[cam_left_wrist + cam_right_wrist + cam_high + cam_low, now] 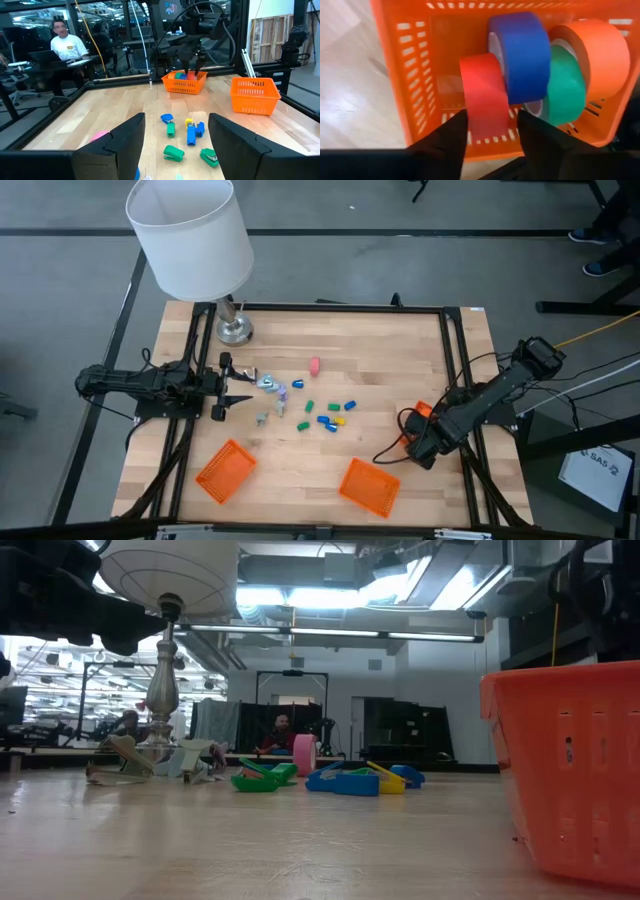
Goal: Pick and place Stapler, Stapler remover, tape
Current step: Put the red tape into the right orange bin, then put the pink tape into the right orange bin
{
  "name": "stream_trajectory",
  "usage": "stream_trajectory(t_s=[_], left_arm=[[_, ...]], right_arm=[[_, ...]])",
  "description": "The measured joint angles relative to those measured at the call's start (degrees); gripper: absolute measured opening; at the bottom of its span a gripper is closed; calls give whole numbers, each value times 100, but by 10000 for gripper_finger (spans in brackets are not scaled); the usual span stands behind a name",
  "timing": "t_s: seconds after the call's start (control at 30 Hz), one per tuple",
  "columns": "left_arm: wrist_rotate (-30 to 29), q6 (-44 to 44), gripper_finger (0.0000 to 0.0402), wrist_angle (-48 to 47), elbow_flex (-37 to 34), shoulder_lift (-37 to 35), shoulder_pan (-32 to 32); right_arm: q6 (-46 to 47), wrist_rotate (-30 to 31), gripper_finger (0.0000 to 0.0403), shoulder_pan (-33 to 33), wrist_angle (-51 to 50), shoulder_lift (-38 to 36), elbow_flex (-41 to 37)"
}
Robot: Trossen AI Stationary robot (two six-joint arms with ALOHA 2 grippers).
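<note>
My right gripper (pixel 490 125) points down into a small orange basket (pixel 415 75) at the table's right edge (pixel 422 411). It is open. A red tape roll (pixel 482 90) stands on edge between its fingers, with a gap at one finger. Blue (pixel 522 50), green (pixel 567 95) and orange (pixel 600 50) rolls stand beside the red one in the basket. A pink tape roll (pixel 315 365) stands alone on the table. Blue, green and yellow staplers (pixel 328 416) lie mid-table, with pale stapler removers (pixel 270 383) to their left. My left gripper (pixel 235 385) waits open and level at the left edge.
Two more orange baskets sit near the front edge, one left (pixel 226 471) and one right (pixel 370 485). A lamp with a white shade (pixel 190 235) stands on its metal base (pixel 235 330) at the far left corner. People sit beyond the table.
</note>
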Motion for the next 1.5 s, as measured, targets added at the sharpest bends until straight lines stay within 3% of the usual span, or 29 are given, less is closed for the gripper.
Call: stream_trajectory(t_s=[0.2, 0.6, 0.7, 0.83, 1.0, 1.33, 1.5], left_arm=[[-2, 0, 215, 0, 2, 2, 0], [-2, 0, 215, 0, 2, 2, 0], [-2, 0, 217, 0, 1, 2, 0], [-1, 0, 215, 0, 1, 1, 0], [-2, 0, 216, 0, 0, 0, 0], [-2, 0, 216, 0, 2, 1, 0], [-2, 0, 215, 0, 0, 2, 0]], right_arm=[[-154, -562, 221, -95, -255, -89, 120], [-625, -717, 226, -514, -1241, -528, 734], [-900, -455, 227, -738, -1454, -540, 1104], [-1435, 388, 227, -1184, -1228, -529, 1487], [-2982, 1146, 227, -1984, -234, -443, 1631], [-7815, 1214, 227, -3163, 2094, 212, 1631], [-8676, 1216, 227, -3546, 2848, 422, 1631]])
